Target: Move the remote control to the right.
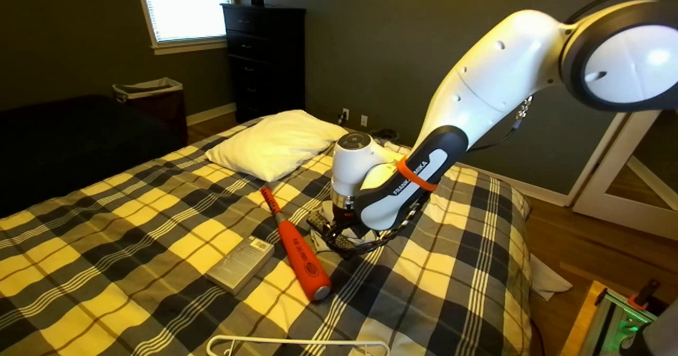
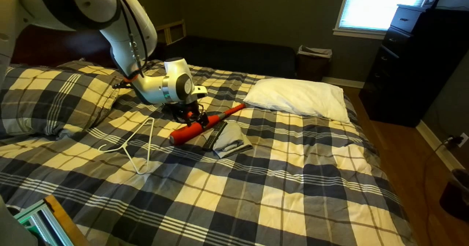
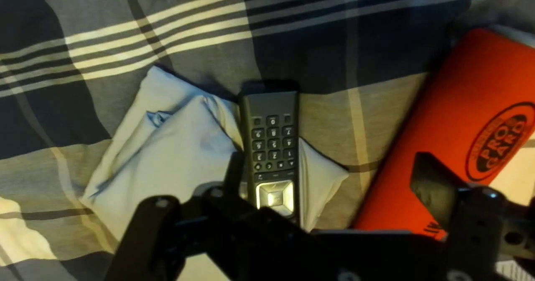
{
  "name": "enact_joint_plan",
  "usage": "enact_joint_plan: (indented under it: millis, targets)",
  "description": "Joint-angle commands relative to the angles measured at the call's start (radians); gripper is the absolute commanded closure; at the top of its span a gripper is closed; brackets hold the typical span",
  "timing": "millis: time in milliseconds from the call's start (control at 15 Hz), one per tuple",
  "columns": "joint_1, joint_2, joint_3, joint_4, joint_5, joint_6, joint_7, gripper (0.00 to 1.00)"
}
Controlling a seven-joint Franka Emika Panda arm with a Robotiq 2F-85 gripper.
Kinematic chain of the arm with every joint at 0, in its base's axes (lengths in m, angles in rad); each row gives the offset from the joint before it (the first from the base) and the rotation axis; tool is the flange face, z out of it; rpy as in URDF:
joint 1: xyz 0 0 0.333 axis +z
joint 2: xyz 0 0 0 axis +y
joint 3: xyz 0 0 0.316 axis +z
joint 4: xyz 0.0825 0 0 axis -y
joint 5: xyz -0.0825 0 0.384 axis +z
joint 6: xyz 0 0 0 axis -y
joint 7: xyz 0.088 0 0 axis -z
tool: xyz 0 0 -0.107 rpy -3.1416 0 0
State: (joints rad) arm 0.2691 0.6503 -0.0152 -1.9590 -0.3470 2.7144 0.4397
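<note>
The remote control point(image 3: 273, 143) is small, black and oblong. In the wrist view it lies on a light grey folded cloth point(image 3: 179, 143), its number keys upside down and its lower end hidden by the gripper. In an exterior view the remote point(image 2: 215, 135) lies between the cloth point(image 2: 231, 140) and the red bat. In an exterior view point(image 1: 339, 234) the gripper covers that spot and I cannot make out the remote. My gripper point(image 3: 330, 164) is open and empty. One finger appears at the remote's left edge, the other over the red bat; touching cannot be told.
The red bat point(image 1: 303, 260) lies close beside the remote and cloth; it also shows in the wrist view point(image 3: 455, 139). A grey flat box point(image 1: 241, 263), a white hanger point(image 2: 126, 143) and a white pillow point(image 2: 298, 97) lie on the plaid bed point(image 2: 293, 198).
</note>
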Motion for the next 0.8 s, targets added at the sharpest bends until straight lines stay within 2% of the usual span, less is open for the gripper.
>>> enact_joint_plan:
  millis: [0, 133, 400, 733]
  targets:
    - [0.032, 0.033, -0.028, 0.028, 0.063, 0.003, -0.050, 0.00]
    - [0.028, 0.074, -0.026, 0.075, 0.086, 0.000, -0.078, 0.00]
    - [0.025, 0.080, -0.025, 0.093, 0.088, -0.005, -0.084, 0.00]
    - [0.025, 0.104, -0.051, 0.142, 0.090, -0.015, -0.104, 0.00]
